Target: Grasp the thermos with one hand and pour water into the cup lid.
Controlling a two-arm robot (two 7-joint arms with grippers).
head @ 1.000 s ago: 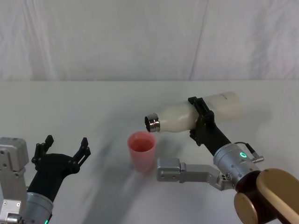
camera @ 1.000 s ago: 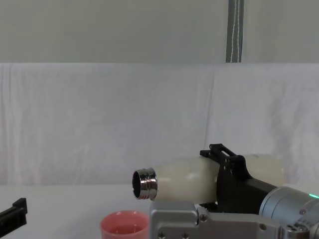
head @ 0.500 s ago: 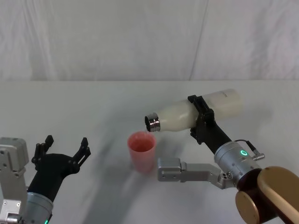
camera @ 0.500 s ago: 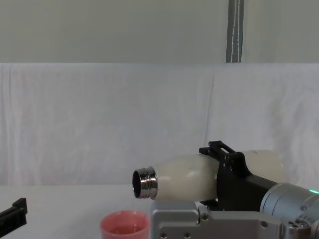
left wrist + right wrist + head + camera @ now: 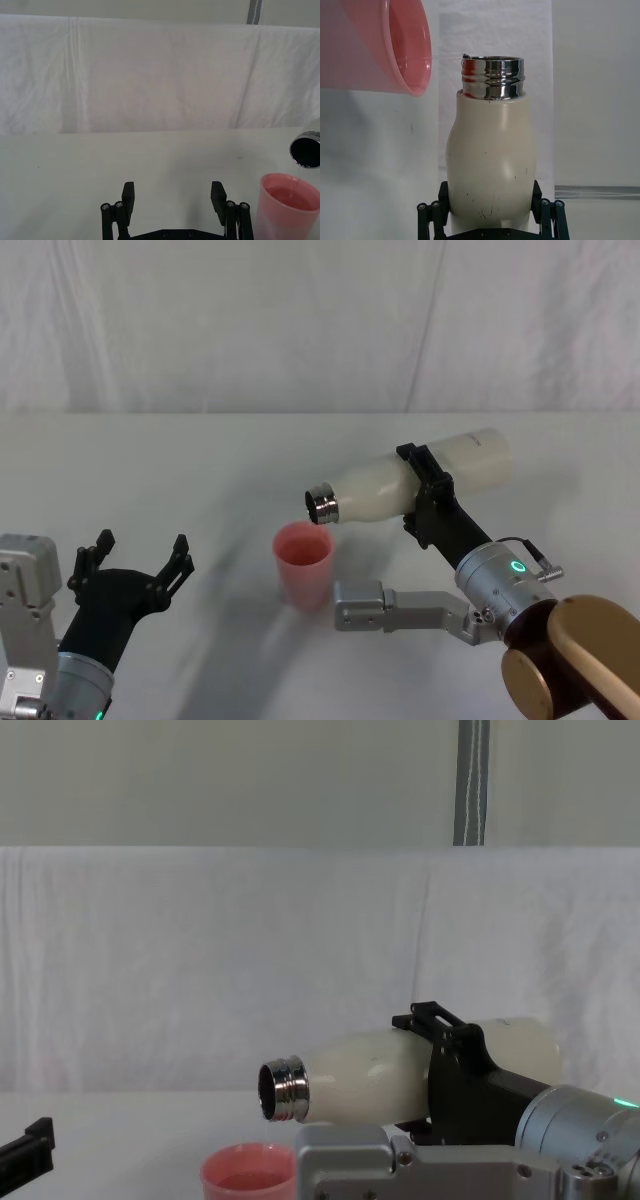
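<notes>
So your right tool [image 5: 422,492] is clenched around the thermos [image 5: 400,488], long axis near level, mouth tipped just above the cup lid's [image 5: 303,563] far rim; left tool [image 5: 135,558] idles, released.

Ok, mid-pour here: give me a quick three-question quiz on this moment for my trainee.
1. True or false: the thermos stands upright on the table.
2. Which gripper holds the thermos?
A. left
B. right
3. What sits under the thermos's steel neck?

Key:
1. False: it is tilted, mouth down toward the cup lid.
2. B, the right gripper; the left gripper waits open, apart.
3. The pink cup lid.
</notes>
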